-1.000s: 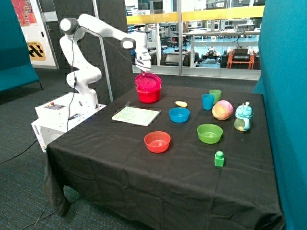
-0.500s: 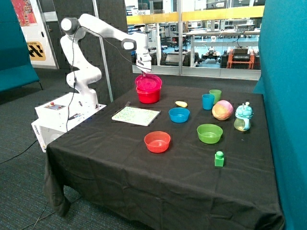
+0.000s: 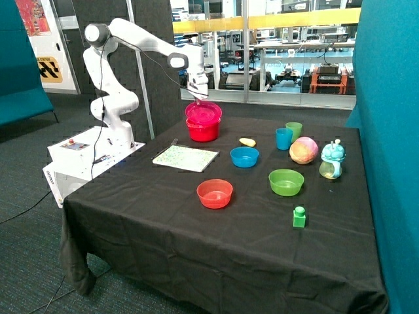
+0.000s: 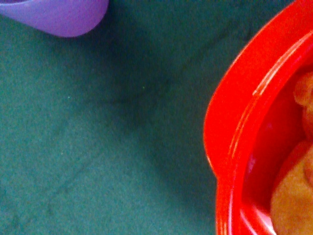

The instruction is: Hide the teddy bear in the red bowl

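- The hand [image 3: 198, 98] hung just above the magenta plate [image 3: 203, 112] – which sat atop the red bowl [image 3: 203, 130] on the desk [image 3: 163, 216].
- Its grip state could not be told.
- The teddy bear [image 4: 293, 200] lay inside the red bowl – tan plush visible in the wrist view.

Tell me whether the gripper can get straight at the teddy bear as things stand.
Probably not: the magenta plate covers the red bowl holding the teddy bear, with the gripper at the plate.
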You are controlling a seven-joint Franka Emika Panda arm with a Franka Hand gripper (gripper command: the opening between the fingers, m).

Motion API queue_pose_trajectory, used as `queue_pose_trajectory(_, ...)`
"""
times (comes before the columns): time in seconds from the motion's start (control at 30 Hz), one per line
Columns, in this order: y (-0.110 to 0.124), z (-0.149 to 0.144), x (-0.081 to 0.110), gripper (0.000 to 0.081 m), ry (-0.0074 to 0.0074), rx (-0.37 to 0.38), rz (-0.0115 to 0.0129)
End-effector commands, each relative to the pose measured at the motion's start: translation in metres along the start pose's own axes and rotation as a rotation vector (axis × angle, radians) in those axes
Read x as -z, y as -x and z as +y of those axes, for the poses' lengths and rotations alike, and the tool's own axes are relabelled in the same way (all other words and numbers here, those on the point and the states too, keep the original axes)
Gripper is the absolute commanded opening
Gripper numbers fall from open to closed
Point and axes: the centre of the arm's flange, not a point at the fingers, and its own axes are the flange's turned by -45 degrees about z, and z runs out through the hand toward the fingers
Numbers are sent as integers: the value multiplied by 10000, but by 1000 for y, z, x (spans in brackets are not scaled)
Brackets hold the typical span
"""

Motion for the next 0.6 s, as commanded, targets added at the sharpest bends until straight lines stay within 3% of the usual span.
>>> queue_pose_trajectory(0.0,-3,1,-4,800,16,-104,-18)
queue_pose_trajectory(0.13,-3,2,-5,775,16,-116,-18)
queue_pose_trajectory(0.57,-4,4,-7,808,16,-83,-18)
